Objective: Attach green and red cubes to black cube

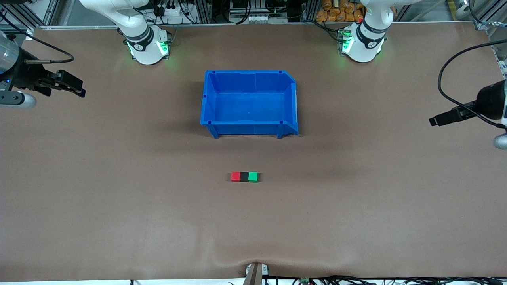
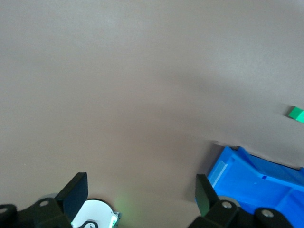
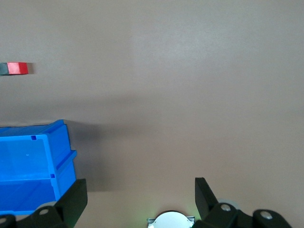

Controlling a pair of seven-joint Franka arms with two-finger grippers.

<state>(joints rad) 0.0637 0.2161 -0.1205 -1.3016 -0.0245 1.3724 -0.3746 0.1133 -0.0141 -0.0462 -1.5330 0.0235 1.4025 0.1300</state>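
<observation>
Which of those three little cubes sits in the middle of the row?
The black cube. It sits between the red cube, on the right arm's end, and the green cube, on the left arm's end, touching both.

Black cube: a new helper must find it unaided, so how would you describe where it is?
Start at the blue bin mid-table. Nearer the front camera than the bin lies a short row of three touching cubes. The black cube is the middle one, between the red cube and the green cube.

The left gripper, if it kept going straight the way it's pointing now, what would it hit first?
Probably bare table: the open left gripper aims there, with the blue bin and green cube off its line.
</observation>
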